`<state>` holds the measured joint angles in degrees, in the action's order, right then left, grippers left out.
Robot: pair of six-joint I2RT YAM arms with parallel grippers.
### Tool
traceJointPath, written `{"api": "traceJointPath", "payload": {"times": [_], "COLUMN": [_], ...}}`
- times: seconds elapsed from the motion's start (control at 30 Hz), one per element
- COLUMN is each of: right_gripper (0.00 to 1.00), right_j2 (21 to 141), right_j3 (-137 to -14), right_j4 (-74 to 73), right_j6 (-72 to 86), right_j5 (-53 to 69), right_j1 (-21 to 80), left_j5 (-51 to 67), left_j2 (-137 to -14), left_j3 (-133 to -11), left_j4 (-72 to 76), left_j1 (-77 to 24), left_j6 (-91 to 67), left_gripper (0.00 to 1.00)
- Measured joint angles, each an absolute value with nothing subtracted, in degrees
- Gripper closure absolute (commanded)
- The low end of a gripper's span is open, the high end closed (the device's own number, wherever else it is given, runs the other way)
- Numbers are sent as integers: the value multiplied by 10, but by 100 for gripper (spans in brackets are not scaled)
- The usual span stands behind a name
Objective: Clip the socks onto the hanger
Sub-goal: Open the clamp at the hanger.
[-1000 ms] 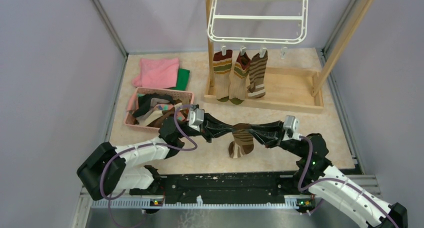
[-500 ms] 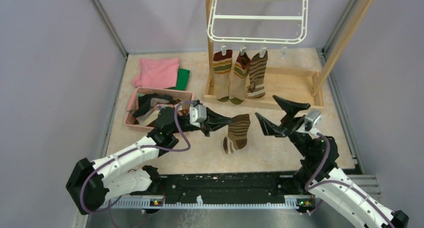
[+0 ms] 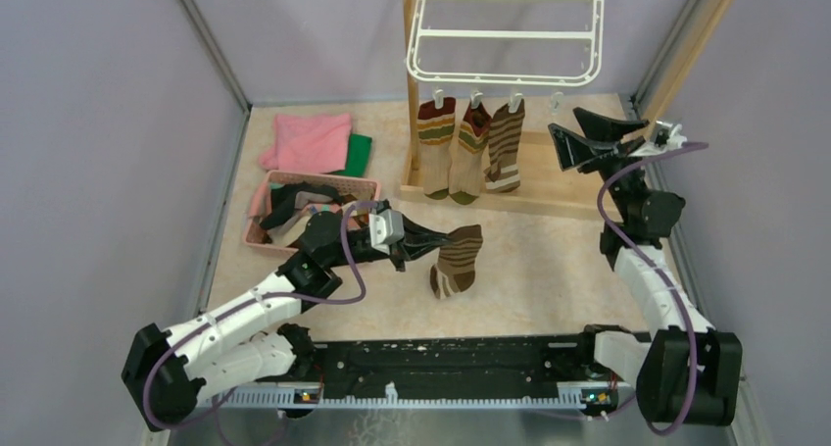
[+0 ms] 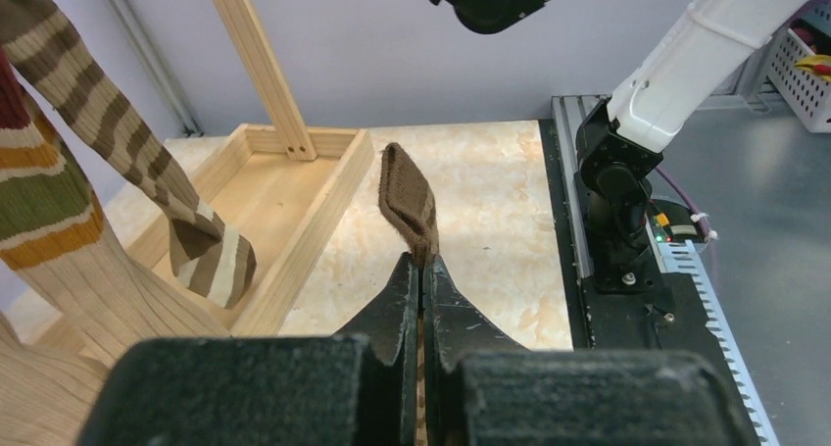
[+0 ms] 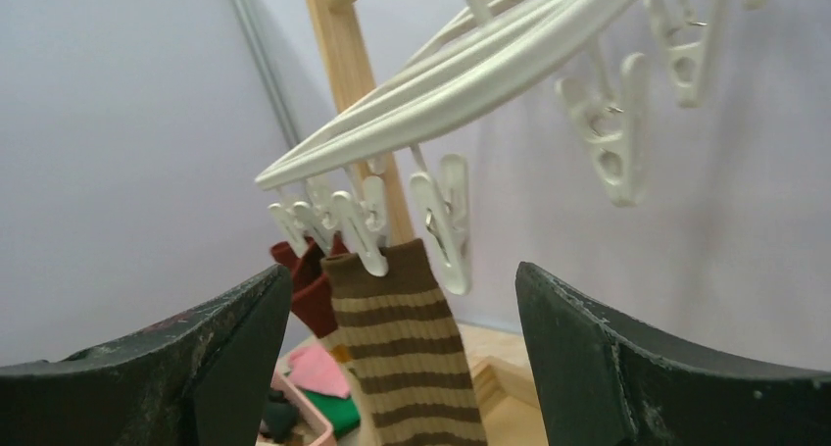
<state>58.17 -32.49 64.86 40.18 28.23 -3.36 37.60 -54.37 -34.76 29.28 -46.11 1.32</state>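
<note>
Socks (image 3: 470, 147), three in number, are seen clipped in a row along the near edge of the hanger (image 3: 505, 34), which is hung at about 12 o'clock from a wooden frame (image 3: 568, 176). Two are banded in red, green and tan, and one is striped brown and cream. A fourth striped sock (image 3: 458, 260) is held near the centre of the table (image 3: 549, 270). It is pinched at one end by the left gripper (image 3: 431, 240), whose fingers are pressed together on the fabric, and the rest is left hanging down from them. The right gripper (image 3: 588, 135) is raised at about 2 o'clock, just beside the hanger's near right corner, with its fingers spread wide and nothing held between them. A free clip (image 3: 557, 101) is seen close to it, at the right end of the hung row. At about 10 o'clock a pink basket (image 3: 363, 183) holding dark items is placed, and beyond it a pink cloth (image 3: 309, 140) is laid partly over a green cloth (image 3: 360, 154).
</note>
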Motion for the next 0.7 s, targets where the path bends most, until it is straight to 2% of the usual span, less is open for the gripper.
{"api": "traceJointPath", "payload": {"times": [0.2, 0.43, 0.7], "right_gripper": [16, 17, 21], "right_j2": [641, 670, 763], "right_j3": [-390, -406, -452], "right_j4": [697, 731, 793], "right_j6": [457, 491, 559], "right_j5": [350, 400, 462], "right_j1": [-41, -63, -88], "left_j5": [353, 318, 295], "left_j2": [-531, -525, -510], "left_j3": [-340, -339, -338], "left_j4": [284, 256, 245], "left_j1": [-484, -515, -535], "left_j6": [37, 72, 96], "left_gripper": [100, 100, 100]}}
